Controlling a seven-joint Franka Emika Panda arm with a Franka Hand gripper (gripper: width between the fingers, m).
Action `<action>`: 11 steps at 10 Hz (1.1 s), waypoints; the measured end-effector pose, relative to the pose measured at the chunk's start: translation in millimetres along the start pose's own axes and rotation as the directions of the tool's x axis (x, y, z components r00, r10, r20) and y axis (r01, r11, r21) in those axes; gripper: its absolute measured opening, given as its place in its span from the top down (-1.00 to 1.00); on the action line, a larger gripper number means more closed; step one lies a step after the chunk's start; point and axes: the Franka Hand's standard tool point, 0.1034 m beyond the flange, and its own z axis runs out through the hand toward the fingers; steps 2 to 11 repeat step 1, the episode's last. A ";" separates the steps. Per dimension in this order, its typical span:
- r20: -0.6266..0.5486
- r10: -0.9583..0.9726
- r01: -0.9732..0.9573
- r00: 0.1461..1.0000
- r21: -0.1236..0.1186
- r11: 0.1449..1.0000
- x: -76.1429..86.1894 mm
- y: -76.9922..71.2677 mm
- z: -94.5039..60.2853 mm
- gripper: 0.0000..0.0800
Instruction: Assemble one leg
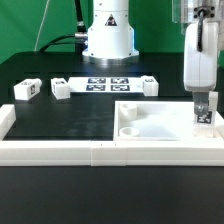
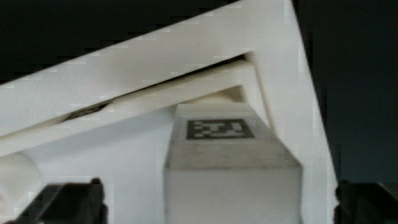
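Observation:
One leg (image 1: 203, 114) stands upright at the corner of the large white panel (image 1: 160, 122) on the exterior view's right, its tag facing the camera. My gripper (image 1: 203, 103) hangs straight over it. In the wrist view the leg (image 2: 221, 140) with its tag lies between my two dark fingertips (image 2: 71, 205), with a gap on each side, so my gripper (image 2: 217, 208) is open around it. The panel's corner (image 2: 125, 130) fills the view behind the leg. Three more legs lie on the table: two on the exterior view's left (image 1: 27, 89) (image 1: 62, 88) and one further right (image 1: 150, 84).
The marker board (image 1: 105, 83) lies at the back in front of the robot base (image 1: 108, 35). A long white rail (image 1: 90, 152) runs across the middle of the table and bends up at the exterior view's left (image 1: 5, 118).

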 end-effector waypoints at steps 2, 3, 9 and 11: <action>0.000 0.000 0.000 1.000 0.000 1.000 -0.1 0.0 0.0 -0.62; 0.000 0.000 0.000 1.000 0.000 1.000 -0.1 0.0 0.0 -0.62; 0.000 0.000 0.000 1.000 0.000 1.000 -0.1 0.0 0.0 -0.62; 0.000 0.000 0.000 1.000 0.000 1.000 -0.1 0.0 0.0 -0.62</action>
